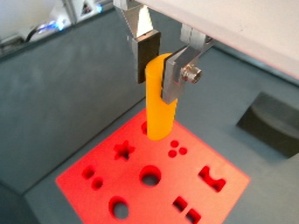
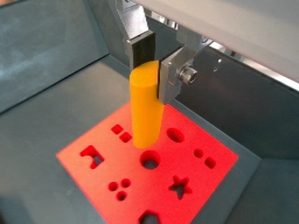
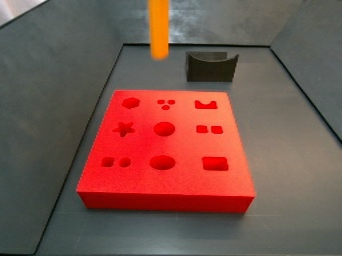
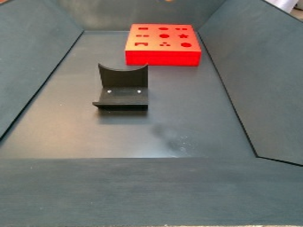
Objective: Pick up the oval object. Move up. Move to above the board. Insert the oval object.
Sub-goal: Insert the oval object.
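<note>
My gripper (image 1: 160,80) is shut on the top end of the oval object (image 1: 162,118), a smooth orange-yellow peg that hangs upright between the silver fingers (image 1: 177,77). Both wrist views show the same hold, gripper (image 2: 149,77) on peg (image 2: 145,114). The red board (image 1: 87,194) lies on the floor well below the peg, with its shaped holes facing up, among them an oval hole (image 2: 176,136). In a side view only the peg's lower part (image 3: 159,28) shows, high over the board's far edge (image 3: 167,185); the gripper is out of that frame.
The dark fixture (image 3: 210,66) stands on the grey floor just beyond the board, also seen as the fixture (image 4: 120,89) nearer the other side camera than the board (image 4: 164,58). Sloped grey walls enclose the floor on all sides.
</note>
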Robot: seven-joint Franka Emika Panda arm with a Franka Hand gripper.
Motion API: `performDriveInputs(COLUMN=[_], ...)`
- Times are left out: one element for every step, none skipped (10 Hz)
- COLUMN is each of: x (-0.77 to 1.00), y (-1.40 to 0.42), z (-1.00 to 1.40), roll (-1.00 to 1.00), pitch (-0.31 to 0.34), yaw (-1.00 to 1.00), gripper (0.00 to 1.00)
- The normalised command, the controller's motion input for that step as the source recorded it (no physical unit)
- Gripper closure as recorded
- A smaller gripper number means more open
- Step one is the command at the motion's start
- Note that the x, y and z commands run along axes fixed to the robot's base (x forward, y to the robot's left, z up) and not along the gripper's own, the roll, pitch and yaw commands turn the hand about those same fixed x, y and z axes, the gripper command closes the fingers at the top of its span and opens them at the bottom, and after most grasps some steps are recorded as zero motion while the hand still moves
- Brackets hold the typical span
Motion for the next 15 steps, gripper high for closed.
performDriveInputs(x=[0.0,0.0,-0.05,-0.05,0.03,0.01,0.07,0.04,0.0,0.0,0.05,0.13,0.2,0.06,0.29], y=[-0.37,-0.04,0.0,0.0,-0.21,-0.31,-0.26,-0.07,-0.03,-0.09,0.0,0.0,0.0,0.0,0.06], z=[-0.52,-0.04,-0.41,-0.63,-0.46,-0.33,-0.13,-0.41,-0.4,0.0,-0.18,-0.19,-0.12,-0.03,-0.25], roll=[0.0,-0.02,0.0,-0.01,0.0,0.0,0.0,0.13,0.19,0.03,0.13,0.3,0.27,0.0,0.07], pitch=[-0.149,-0.047,-0.094,-0.15,-0.126,-0.096,-0.024,0.0,0.0,0.0,0.019,0.093,0.13,0.0,0.067], yaw=[0.3,0.02,0.13,0.2,0.25,0.18,0.04,0.18,0.19,0.0,0.1,0.27,0.18,0.0,0.0], gripper=[1.0,1.0,1.0,1.0,1.0,1.0,1.0,1.0,1.0,1.0,1.0,1.0,1.0,1.0,1.0])
